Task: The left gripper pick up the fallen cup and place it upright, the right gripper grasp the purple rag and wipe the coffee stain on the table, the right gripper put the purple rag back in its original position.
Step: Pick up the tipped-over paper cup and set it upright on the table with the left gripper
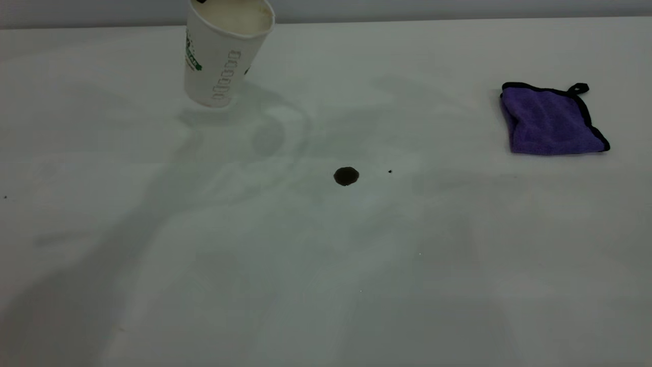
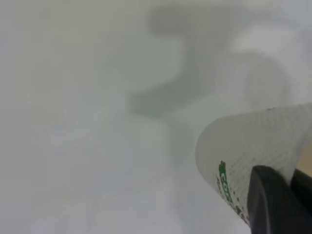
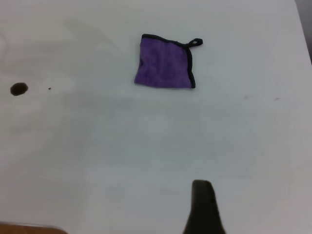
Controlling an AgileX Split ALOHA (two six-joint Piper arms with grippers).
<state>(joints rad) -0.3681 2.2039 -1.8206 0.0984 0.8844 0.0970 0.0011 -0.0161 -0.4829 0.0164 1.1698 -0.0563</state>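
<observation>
White embossed paper cup (image 1: 224, 56) tilted, apparently clamped in left end effector (image 2: 278, 204). Folded purple microfibre rag (image 1: 550, 120), round brown stain (image 1: 346, 176) on smooth surface (image 1: 326, 265). Right end effector (image 3: 204, 209): can't tell.

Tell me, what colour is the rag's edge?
Black, all around the purple rag, with a black loop at one corner. The exterior view shows it best.

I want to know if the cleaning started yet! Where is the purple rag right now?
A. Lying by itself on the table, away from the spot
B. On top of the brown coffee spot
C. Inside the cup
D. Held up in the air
A: the purple rag lies flat on the table, well apart from the coffee stain, with nothing touching it.
</observation>
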